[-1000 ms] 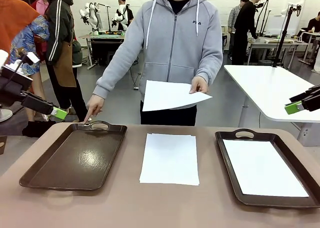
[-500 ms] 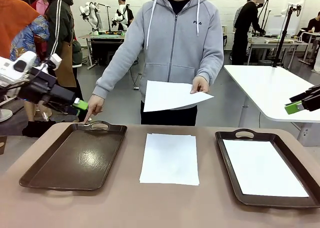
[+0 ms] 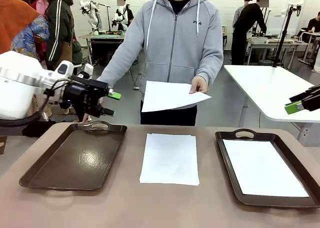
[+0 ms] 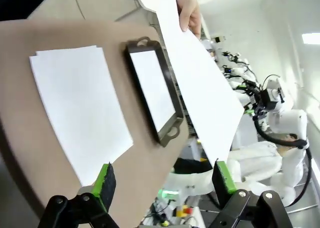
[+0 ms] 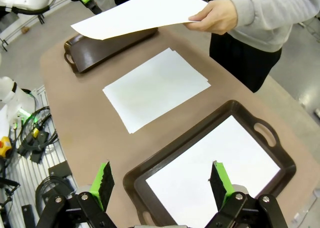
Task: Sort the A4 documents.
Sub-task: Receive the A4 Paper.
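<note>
On a tan rounded table (image 3: 150,208), a dark brown handled tray (image 3: 75,160) is set at the left and a second dark brown handled tray (image 3: 228,160) at the right, with a stack of white A4 paper sheets (image 3: 170,158) laid between them. A single white paper sheet (image 3: 262,168) is laid inside the right tray. Behind the stack, another white paper sheet (image 3: 170,95) is held above the far edge in a person's hand (image 3: 199,84).
</note>
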`<action>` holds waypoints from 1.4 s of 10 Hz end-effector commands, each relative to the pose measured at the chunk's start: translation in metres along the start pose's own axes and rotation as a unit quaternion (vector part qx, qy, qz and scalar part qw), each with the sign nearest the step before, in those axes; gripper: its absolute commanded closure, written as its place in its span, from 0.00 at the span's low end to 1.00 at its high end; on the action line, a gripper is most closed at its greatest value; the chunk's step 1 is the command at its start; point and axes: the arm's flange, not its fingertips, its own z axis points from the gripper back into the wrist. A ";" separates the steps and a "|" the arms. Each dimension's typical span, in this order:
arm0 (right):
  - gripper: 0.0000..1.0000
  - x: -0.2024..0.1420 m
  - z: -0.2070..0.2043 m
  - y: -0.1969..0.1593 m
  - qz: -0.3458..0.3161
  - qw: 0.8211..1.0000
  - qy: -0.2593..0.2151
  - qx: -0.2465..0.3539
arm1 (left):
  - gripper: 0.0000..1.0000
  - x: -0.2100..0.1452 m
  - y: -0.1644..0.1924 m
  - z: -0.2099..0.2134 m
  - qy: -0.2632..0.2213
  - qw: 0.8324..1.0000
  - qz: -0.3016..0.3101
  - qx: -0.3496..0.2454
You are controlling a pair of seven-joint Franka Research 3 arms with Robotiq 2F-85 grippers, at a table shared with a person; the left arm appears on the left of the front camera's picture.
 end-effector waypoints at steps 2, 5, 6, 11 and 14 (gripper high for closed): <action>0.00 0.000 -0.001 0.000 0.001 1.000 -0.002 0.001 | 0.00 0.028 0.005 -0.028 -0.009 0.996 0.067 -0.063; 0.00 0.000 -0.001 0.000 0.001 1.000 -0.002 0.001 | 0.00 0.042 0.017 -0.070 0.002 0.989 0.096 -0.117; 0.00 0.000 -0.001 0.000 0.001 1.000 -0.002 0.001 | 0.00 0.042 0.017 -0.082 0.016 0.982 0.106 -0.154; 0.00 0.000 -0.001 0.000 0.001 1.000 -0.002 0.001 | 0.00 0.041 0.011 -0.125 0.039 0.975 0.118 -0.186; 0.00 0.000 -0.001 0.000 0.001 1.000 -0.002 0.001 | 0.00 0.043 0.015 -0.130 0.029 0.975 0.128 -0.181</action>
